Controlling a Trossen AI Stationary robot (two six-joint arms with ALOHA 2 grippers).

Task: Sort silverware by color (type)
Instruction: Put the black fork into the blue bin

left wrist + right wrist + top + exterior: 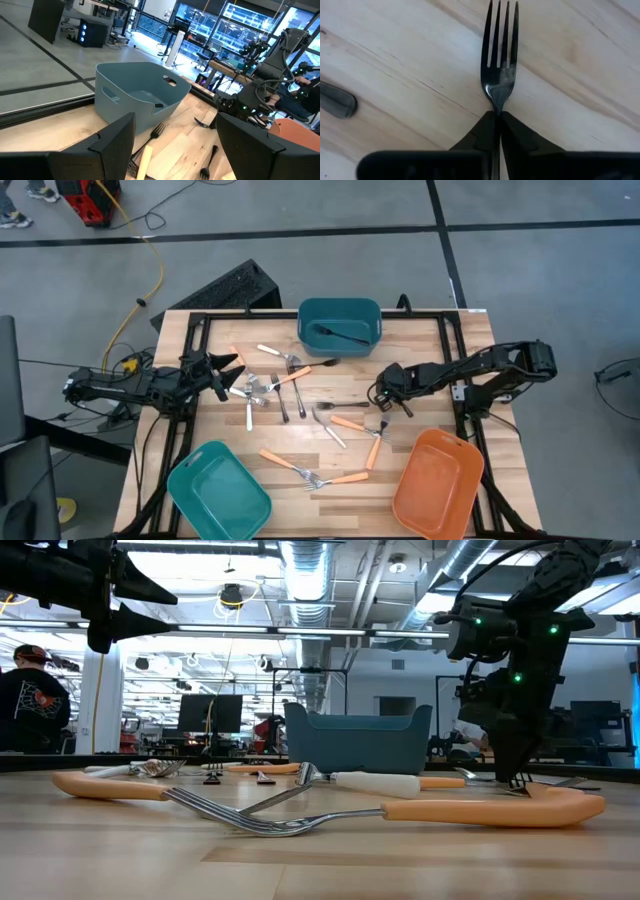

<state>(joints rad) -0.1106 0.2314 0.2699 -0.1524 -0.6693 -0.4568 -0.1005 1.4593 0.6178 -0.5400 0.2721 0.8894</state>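
Observation:
Silverware lies scattered over the wooden table (420, 350): orange-handled forks (349, 423), all-silver pieces (257, 389) and several white-handled ones (272, 351). My right gripper (384, 401) points steeply down at mid-table, to the right of centre, shut on a dark fork (499, 75), whose tines stick out past the fingertips. In the low view this gripper (519, 780) reaches down to the tabletop. My left gripper (228, 370) hangs open above the silver pieces at the table's left, holding nothing; its two fingers frame the left wrist view (182, 150). My right gripper pinches the dark fork's neck (496, 106), just behind the head, between its two fingertips. The fingers come from above, slanting steeply down, and lie along the fork. The head lies flat over the wood; the handle is hidden under the gripper.
A dark teal bin (340, 325) with a dark utensil (338, 333) inside stands at the far middle. A light teal bin (218, 492) sits at the near left and an orange bin (438, 485) at the near right. Another dark handle end (337, 100) lies close by.

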